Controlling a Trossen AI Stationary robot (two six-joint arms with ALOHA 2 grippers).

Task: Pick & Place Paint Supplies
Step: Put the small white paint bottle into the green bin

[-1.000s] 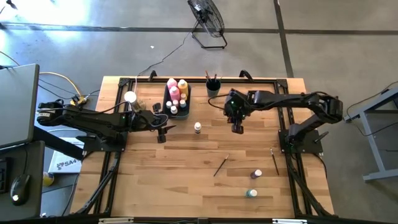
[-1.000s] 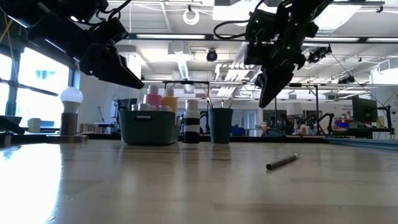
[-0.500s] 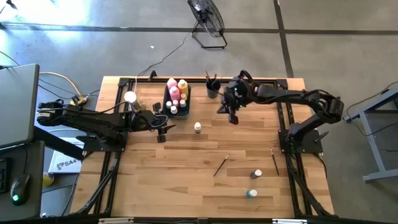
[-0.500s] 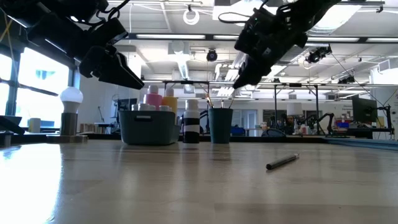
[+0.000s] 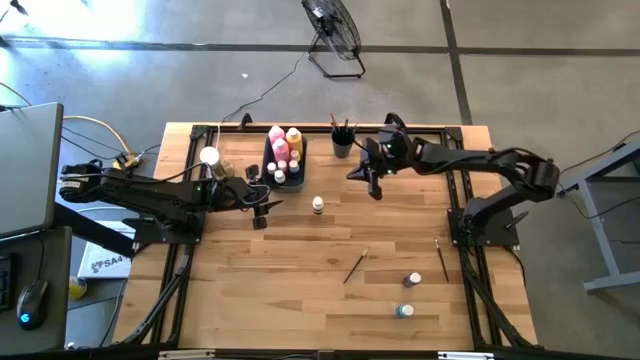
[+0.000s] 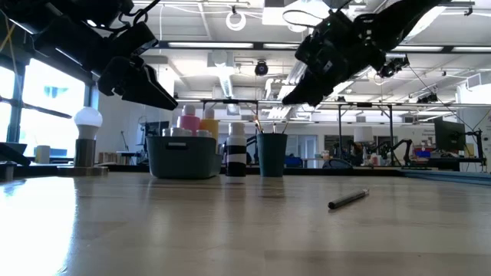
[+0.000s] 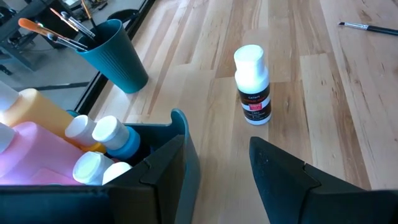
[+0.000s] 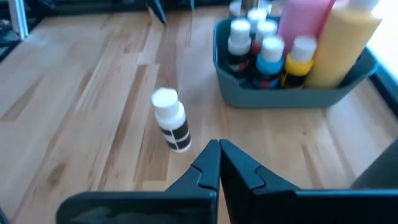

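A small white-capped bottle with a black label (image 5: 318, 205) (image 7: 253, 87) (image 8: 171, 127) stands alone on the table. Behind it, a grey-blue bin (image 5: 270, 152) (image 8: 292, 96) holds the tall pink and yellow bottles and several small paint bottles. A teal cup (image 5: 342, 143) (image 7: 118, 56) holds paintbrushes. My left gripper (image 5: 268, 208) (image 7: 217, 146) hangs open left of the lone bottle, beside the bin's near corner. My right gripper (image 5: 355, 176) (image 8: 219, 146) is shut and empty above the table, right of the bottle, slanting down toward the left.
A loose brush (image 5: 356, 265) lies mid-table and another (image 5: 441, 258) near the right edge. Two small bottles (image 5: 413, 280) (image 5: 404, 311) stand toward the near right. A white knob on a round tan base (image 5: 209, 156) stands left of the bin.
My right gripper has tipped up from pointing almost straight down to slanting toward the table's left, and its hand has drawn a little toward the far edge, near the teal cup.
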